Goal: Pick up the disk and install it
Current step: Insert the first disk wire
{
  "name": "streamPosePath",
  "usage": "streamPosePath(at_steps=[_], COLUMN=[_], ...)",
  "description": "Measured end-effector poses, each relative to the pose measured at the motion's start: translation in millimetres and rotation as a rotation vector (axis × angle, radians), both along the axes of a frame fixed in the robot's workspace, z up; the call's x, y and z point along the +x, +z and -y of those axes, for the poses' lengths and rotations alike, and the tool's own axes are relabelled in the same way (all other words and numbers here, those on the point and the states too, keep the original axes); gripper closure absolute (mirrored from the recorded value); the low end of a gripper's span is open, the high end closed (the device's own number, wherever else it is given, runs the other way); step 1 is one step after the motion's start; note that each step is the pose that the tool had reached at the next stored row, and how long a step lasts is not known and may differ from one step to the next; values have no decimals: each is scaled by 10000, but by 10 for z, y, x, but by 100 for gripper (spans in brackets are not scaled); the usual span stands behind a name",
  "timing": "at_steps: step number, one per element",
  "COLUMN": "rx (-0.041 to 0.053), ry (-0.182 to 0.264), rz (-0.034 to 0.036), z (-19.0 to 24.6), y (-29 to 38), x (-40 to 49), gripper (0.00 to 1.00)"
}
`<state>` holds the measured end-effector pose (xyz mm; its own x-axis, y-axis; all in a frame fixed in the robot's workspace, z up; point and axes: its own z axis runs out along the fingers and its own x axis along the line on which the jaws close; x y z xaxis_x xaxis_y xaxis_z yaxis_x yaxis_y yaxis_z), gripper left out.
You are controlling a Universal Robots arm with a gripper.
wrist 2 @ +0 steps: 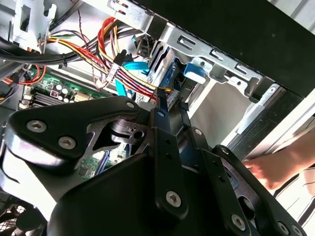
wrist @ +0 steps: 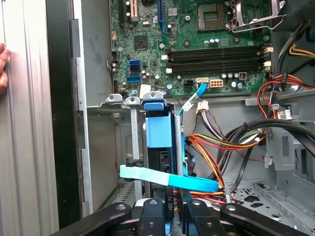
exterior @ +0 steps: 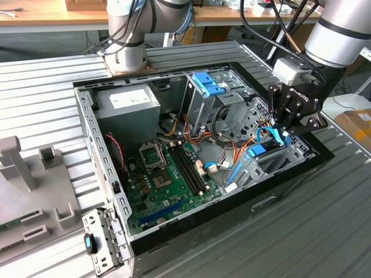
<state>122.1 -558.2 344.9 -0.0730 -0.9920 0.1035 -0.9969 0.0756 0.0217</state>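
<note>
Blue plastic rails mark the disk [wrist: 160, 132], which stands on edge in the drive bay [wrist: 129, 105] at the front corner of the open computer case [exterior: 87, 124], just beside the case's black outer wall and near the green motherboard [exterior: 168, 174]. In the exterior view the tool [exterior: 284, 132] hangs directly over that bay, and in the first wrist view its black fingers [wrist: 167, 209] reach down to the disk's near end; they stand narrow, but whether they are pinching the disk or only touching it I cannot tell. The disk looks mostly seated, so the work seems to be at the pushing-home stage. A light blue ribbon cable [wrist: 170, 178] lies across the disk between it and the tool, and a bundle of red, yellow and orange wires [wrist: 216, 147] sits just beside the bay; either could be trapped or dragged if the tool presses straight down. If the rails are slightly tilted in the bay's guides, a push could jam the disk rather than latch it. A person's hand [wrist: 3, 66] rests on the ribbed metal table [exterior: 46, 92] beside the case wall, close enough to the arm to be a worry.
</note>
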Motion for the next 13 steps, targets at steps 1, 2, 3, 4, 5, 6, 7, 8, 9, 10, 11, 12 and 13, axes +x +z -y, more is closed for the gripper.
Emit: streamPosePath(at_steps=[1, 2, 3, 4, 5, 6, 7, 8, 9, 10, 11, 12, 13], rx=[-19, -20, -21, -21, -21, -23, -24, -26, -29, -29, -30, -31, -31], ry=[0, 0, 0, 0, 0, 0, 0, 0, 0, 0, 0, 0, 0], rz=[0, 0, 0, 0, 0, 0, 0, 0, 0, 0, 0, 0, 0], z=[0, 0, 0, 0, 0, 0, 0, 0, 0, 0, 0, 0, 0], y=[-1, -1, -1, -1, -1, -1, -2, -2, -1, -1, -1, -1, -1], x=[0, 0, 0, 0, 0, 0, 0, 0, 0, 0, 0, 0, 0], gripper=[75, 75, 75, 75, 75, 75, 75, 75, 76, 83, 83, 84, 84])
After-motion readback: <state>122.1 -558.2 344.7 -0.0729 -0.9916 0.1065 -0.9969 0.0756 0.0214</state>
